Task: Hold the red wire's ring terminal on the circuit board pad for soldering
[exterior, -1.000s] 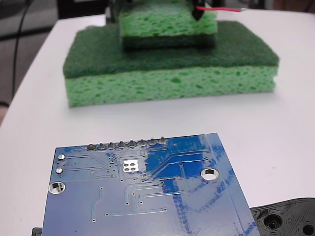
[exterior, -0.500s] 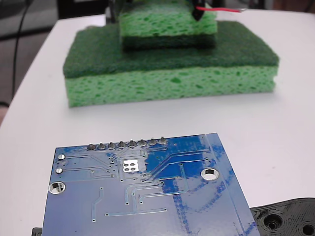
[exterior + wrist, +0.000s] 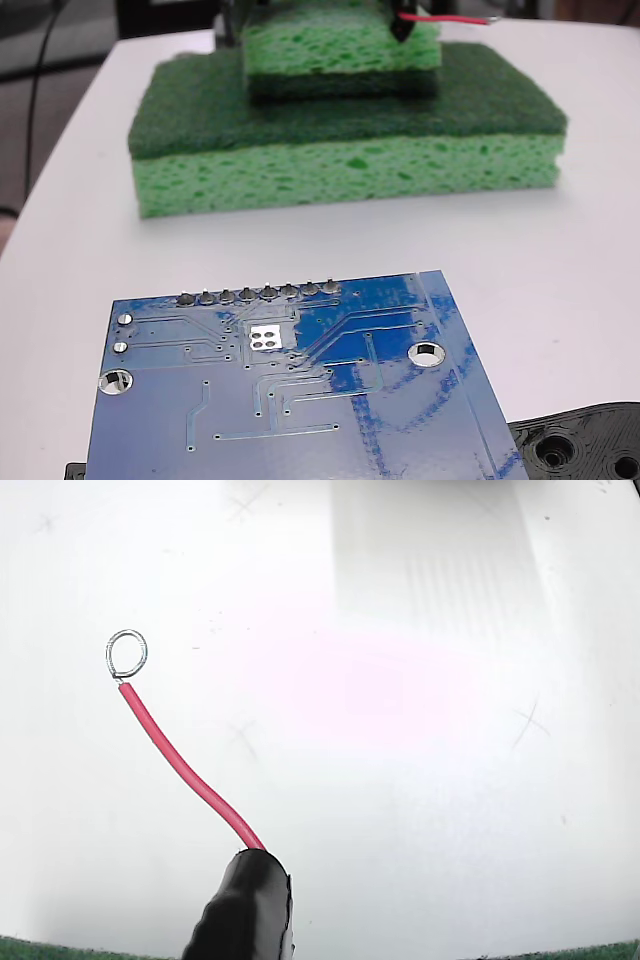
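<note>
Red wire (image 3: 185, 770) juts from tool (image 3: 245, 910), probably gripped, over bare table (image 3: 450, 780).

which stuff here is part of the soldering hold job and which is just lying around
Job: red wire, ring terminal, circuit board, pad, gripper holding the wire.
Lying about: two stacked green sponges, black plastic part.
</note>
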